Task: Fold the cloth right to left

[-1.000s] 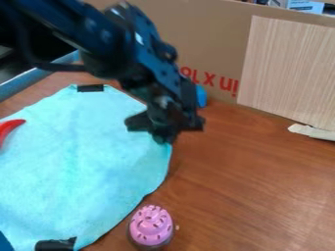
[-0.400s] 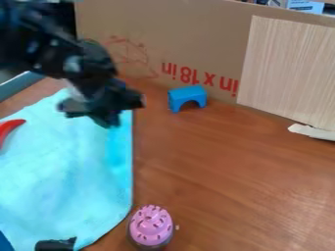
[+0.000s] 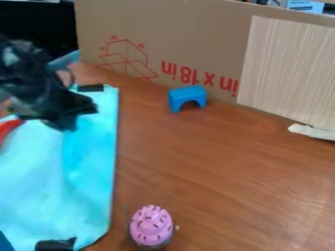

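Cloth point(image 3: 39, 186): brightly lit below gripper point(image 3: 65, 122)
Tabletop point(image 3: 262, 191): soft sheen cast right of it
Corner point(image 3: 33, 27): sunk in dark above it

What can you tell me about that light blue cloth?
The cloth looks soft, with a deeper blue patch below the end effector; whether they touch is unclear. It lies on the brown table, its right edge nearly straight. Dark pieces sit at its top and bottom; a red object overlaps its left.

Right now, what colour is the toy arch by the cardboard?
Blue arch, clearest in the camera view.
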Controlling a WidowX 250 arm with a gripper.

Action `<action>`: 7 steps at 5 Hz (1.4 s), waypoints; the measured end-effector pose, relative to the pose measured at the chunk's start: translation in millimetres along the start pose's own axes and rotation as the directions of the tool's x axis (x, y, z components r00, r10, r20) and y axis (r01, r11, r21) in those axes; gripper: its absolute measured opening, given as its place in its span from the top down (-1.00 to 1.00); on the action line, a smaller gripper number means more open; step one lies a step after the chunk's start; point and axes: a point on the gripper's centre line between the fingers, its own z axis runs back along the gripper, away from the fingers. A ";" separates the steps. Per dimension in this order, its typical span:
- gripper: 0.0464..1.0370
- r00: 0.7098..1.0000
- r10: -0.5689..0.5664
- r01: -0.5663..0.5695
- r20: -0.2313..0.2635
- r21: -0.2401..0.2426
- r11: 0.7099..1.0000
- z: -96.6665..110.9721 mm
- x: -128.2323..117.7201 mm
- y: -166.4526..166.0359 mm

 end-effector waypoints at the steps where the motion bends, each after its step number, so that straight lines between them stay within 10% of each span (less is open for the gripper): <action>1: 0.98 1.000 -0.023 0.024 -0.011 0.037 0.999 1.2 2.6 24.3; 7: 0.98 0.997 -0.068 0.074 -0.036 0.219 0.973 32.5 34.4 109.1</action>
